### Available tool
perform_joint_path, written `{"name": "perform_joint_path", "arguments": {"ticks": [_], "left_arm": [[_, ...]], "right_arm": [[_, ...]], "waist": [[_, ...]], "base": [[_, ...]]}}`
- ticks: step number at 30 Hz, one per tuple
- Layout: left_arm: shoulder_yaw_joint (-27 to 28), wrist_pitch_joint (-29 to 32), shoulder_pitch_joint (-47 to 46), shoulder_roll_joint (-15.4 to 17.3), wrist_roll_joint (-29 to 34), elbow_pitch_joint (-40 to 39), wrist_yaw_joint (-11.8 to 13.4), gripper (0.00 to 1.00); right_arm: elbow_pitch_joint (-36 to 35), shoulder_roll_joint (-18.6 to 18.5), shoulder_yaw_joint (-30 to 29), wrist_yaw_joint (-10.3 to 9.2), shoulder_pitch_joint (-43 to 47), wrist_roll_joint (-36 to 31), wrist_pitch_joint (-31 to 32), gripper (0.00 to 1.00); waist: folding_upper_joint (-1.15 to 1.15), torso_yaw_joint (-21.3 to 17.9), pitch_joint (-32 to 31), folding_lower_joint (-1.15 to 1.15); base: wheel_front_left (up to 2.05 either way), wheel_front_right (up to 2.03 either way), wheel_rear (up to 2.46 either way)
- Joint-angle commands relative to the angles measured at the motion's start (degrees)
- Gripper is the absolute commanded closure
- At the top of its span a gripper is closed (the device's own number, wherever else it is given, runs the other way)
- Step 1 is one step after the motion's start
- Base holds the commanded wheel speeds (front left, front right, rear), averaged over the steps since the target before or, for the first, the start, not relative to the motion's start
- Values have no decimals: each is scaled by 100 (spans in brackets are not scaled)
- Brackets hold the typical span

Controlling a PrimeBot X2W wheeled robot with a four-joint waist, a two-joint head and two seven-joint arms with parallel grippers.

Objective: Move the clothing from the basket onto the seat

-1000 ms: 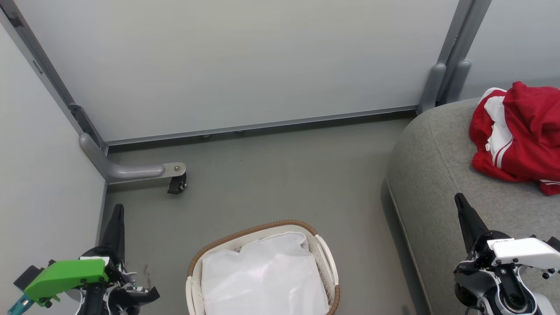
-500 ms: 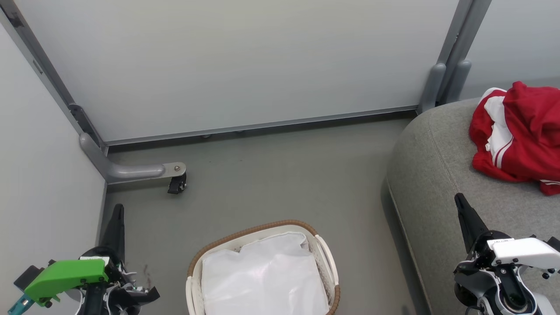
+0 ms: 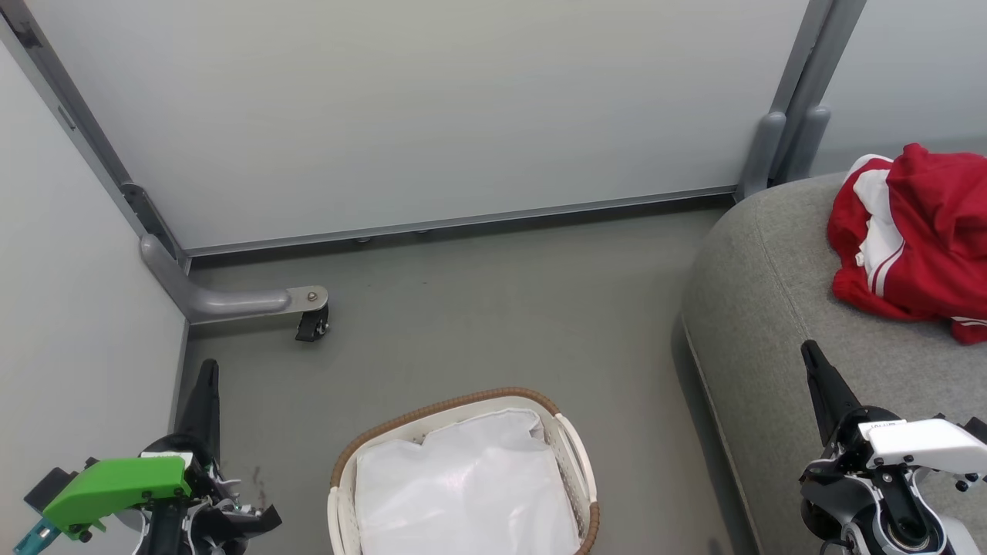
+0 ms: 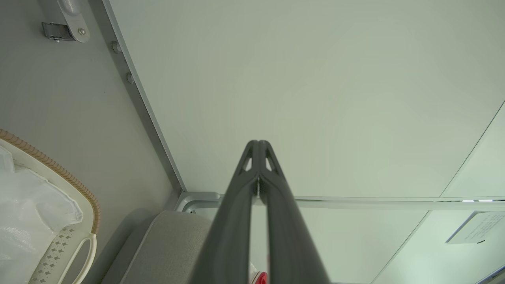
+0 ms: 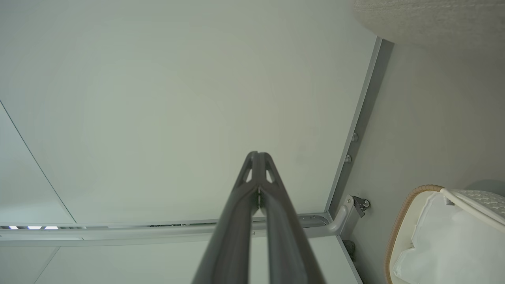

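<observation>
Fingers of our left gripper (image 3: 207, 378) and right gripper (image 3: 819, 370) are pressing together, clasping nothing. The clothing (image 3: 929, 239) is lying bunched on the seat (image 3: 763, 324), well apart from the basket (image 3: 439, 407). We are judging it light, soft, floppy, best pinched at a raised fold.

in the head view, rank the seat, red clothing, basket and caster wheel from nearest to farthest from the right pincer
From the right pincer:
1. grey seat, directly beneath it
2. red clothing, ahead and to its right, lying on the seat
3. basket, on the floor to its left
4. caster wheel, far left, by the wall panel
</observation>
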Motion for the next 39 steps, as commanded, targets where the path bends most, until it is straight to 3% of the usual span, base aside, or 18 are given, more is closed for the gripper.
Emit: {"name": "perform_joint_path", "arguments": {"ticks": [1,39], "left_arm": [[13,25,-64,38,-21,-7,-22,100],[12,24,-64,38,-22,-8,-22,100]], "right_arm": [[-18,-34,-11,-2,61,19,10,100],[-18,-34,-10,-2,61,20,10,100]], "waist": [[0,0,0,0],[0,0,0,0]], "base": [[0,0,0],[0,0,0]]}}
